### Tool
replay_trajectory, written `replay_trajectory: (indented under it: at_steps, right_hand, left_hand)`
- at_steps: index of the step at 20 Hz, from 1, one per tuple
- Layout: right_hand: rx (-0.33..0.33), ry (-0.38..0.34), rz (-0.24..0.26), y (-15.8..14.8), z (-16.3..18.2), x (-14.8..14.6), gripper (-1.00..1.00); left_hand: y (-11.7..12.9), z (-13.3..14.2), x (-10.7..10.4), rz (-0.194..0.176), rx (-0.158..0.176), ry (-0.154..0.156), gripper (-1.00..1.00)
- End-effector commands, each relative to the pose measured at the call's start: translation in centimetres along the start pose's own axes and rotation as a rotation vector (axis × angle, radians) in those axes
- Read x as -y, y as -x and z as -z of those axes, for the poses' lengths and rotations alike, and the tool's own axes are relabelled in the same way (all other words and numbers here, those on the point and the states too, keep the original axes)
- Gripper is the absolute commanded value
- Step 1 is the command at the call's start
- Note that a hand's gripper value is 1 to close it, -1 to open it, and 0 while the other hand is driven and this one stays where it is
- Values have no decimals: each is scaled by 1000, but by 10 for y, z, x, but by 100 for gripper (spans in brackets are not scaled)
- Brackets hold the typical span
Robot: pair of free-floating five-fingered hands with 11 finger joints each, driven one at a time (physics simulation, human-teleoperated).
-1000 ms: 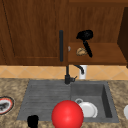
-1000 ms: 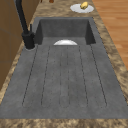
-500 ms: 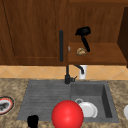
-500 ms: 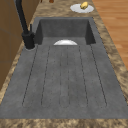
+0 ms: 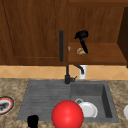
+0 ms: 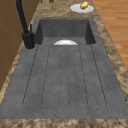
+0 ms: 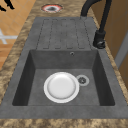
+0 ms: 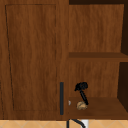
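Right hand point(image 5: 81, 35) hangs inside the open cabinet, palm up high, fingers point(image 5: 84, 46) stretched straight down. Their tips meet a small tan lump point(image 5: 80, 51). We see no curl round it: the hand reads as open, touching rather than gripping. The upper view agrees: hand point(image 8: 81, 86) over lump point(image 8: 81, 105).

The lump sits on the lower shelf point(image 5: 105, 53), near its left front corner, just beside the closed door point(image 5: 32, 32) and its dark handle point(image 5: 61, 45).

Our judgement of the step: this is contact from above on a small, rounded thing close to an edge.
- It looks best to keep the fingertips over the lump's middle. A push off-centre could roll it toward the shelf lip, and the sink point(image 5: 106, 100) lies below.
- Any closing should bring thumb and fingers in from opposite sides, evenly.
- The door edge on the left leaves little room, so we would work from the right or from the front.

Left hand point(image 5: 32, 121) floats low at the sink's front edge, idle. We cannot tell how it is set.

Beside it is a red ball point(image 5: 67, 114). A white plate point(image 7: 61, 87) lies in the basin by the drain. The tap point(image 5: 67, 75) stands behind, and a red-rimmed plate point(image 5: 5, 105) sits on the counter at far left.

Against the frames from half a second and a second ago, we find only a slight shift of the right hand. Left hand, lump, ball and plates are in the same places.
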Motion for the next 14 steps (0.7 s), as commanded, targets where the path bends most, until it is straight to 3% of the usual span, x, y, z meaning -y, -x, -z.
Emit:
replay_trajectory:
  at_steps: [1,9,14]
  right_hand:
    - [20,-74,26,2,30,-10,-100]
    - [25,-217,49,8,82,-22,-100]
    - [54,-261,101,27,105,-31,-100]
  left_hand:
    - [0,0,0,0,0,0,0]
    - [0,0,0,0,0,0,0]
    - [0,0,0,0,0,0,0]
